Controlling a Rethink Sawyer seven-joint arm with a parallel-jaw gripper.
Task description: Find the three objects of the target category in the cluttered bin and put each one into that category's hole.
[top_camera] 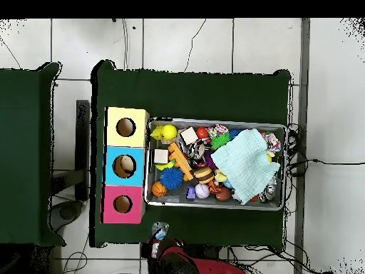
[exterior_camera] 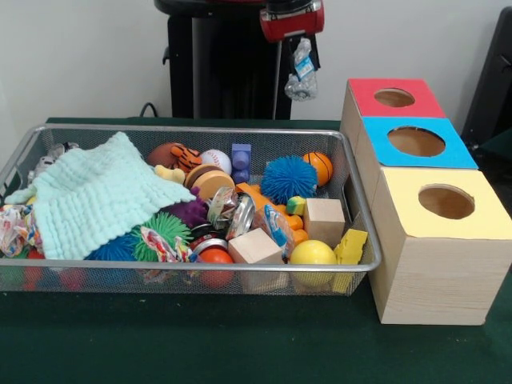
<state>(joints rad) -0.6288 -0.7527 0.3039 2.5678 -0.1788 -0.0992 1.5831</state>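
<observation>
My gripper (exterior_camera: 294,40) hangs high behind the far rim of the wire mesh bin (exterior_camera: 362,210), shut on a crushed clear plastic bottle with a blue-and-white label (exterior_camera: 302,72). It is left of the red-topped box, whose round hole (exterior_camera: 394,98) is open and unblocked. In the overhead view the gripper (top_camera: 158,234) and bottle (top_camera: 160,229) are just outside the bin (top_camera: 214,207), near the red box's hole (top_camera: 122,204). A blue-and-white wrapper (exterior_camera: 278,227) lies among the toys at the bin's front right. A clear crinkly wrapper (exterior_camera: 50,158) lies at its far left corner.
A mint-green knitted cloth (exterior_camera: 100,196) covers the bin's left half. Balls, wooden blocks, a silver can (exterior_camera: 240,214) and a blue spiky ball (exterior_camera: 288,178) fill the rest. The blue-topped box (exterior_camera: 416,142) and the yellow-topped box (exterior_camera: 446,202) stand in a row with the red one.
</observation>
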